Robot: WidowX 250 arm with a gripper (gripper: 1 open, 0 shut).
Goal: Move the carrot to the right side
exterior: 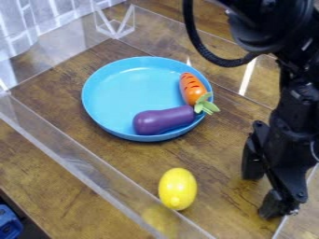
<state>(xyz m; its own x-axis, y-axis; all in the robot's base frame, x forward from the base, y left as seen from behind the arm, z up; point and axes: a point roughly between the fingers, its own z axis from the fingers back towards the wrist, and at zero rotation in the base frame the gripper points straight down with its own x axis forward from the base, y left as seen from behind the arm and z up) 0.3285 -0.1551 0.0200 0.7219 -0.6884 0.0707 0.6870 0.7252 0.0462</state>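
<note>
claw (263, 187): jaws wide, nothing held | carrot (193, 89): in blue bowl (111, 80), 11 o'clock from claw | reach: best go high—clear the rim, straddle the orange body, descend gently, avoid eggplant (163, 119) at carrot's 7 o'clock—then close, lift before moving right

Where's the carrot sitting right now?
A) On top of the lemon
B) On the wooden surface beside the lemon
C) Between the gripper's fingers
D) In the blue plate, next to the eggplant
D: the orange carrot lies inside the rim of the blue plate, its leafy top close to the purple eggplant.
</note>
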